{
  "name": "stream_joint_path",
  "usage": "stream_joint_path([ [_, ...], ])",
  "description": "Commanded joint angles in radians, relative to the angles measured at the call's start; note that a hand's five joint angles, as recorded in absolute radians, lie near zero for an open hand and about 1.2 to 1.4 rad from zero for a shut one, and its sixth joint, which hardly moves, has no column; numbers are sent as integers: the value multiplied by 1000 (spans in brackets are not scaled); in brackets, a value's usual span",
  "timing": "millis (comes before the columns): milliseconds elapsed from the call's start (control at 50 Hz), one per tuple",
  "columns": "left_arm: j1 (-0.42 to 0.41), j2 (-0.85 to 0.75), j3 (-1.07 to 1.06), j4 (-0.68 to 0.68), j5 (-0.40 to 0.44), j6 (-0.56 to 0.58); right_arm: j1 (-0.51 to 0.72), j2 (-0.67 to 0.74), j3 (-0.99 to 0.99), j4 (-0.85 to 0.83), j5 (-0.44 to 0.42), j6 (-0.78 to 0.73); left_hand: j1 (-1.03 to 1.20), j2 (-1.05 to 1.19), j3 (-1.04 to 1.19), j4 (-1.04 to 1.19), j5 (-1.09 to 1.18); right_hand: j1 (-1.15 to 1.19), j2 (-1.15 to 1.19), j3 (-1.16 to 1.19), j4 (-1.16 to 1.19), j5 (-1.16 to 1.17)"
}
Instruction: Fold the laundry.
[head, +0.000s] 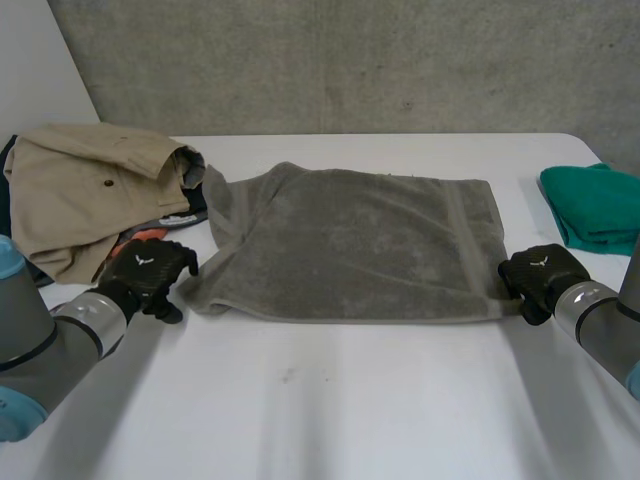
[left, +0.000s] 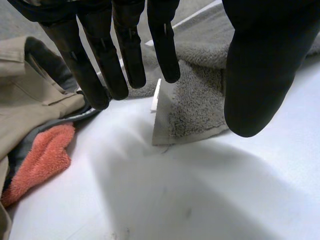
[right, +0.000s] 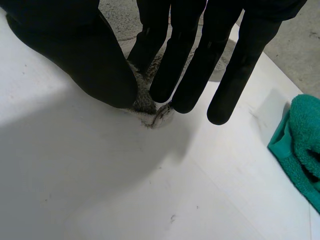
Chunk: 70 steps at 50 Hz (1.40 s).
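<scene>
At the near corners of the towel (head: 350, 240), the right hand (right: 190, 50) pinches cloth while the left hand (left: 260, 65) hovers, fingers apart. Both seem placed to fold that edge over.

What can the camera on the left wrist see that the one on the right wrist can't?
Left wrist view: the left robot hand, fingers straight above one corner of the grey towel, with a beige jacket and an orange cloth beside it. Right wrist view: the right robot hand pinching another corner of that towel between thumb and fingers, and a green towel off to the side. Both share the grey towel and the white table.
</scene>
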Motion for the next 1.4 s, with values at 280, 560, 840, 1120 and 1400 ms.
stream_joint_path([
  [280, -96, -152, 135, -6, 22, -6, 1, 0, 8, 3, 0, -3, 335, 335, 335, 329, 329, 273, 215, 202, 200, 207],
  [560, -116, 240, -23, -119, -174, 104, -37, -225, 99, 280, 19, -247, 803, 803, 803, 797, 797, 273, 215, 202, 200, 207],
  [840, -148, 399, -204, -497, -226, 580, -74, -380, 173, 497, 105, -524, 803, 803, 803, 797, 797, 273, 215, 202, 200, 207],
  [1120, -277, -72, 242, -5, -301, 539, 9, -32, -198, 217, 214, -328, 803, 803, 803, 797, 797, 273, 215, 202, 200, 207],
  [1400, -323, -497, 830, 31, -401, 540, 62, 325, -675, 97, 238, -327, 803, 803, 803, 797, 797, 273, 215, 202, 200, 207],
])
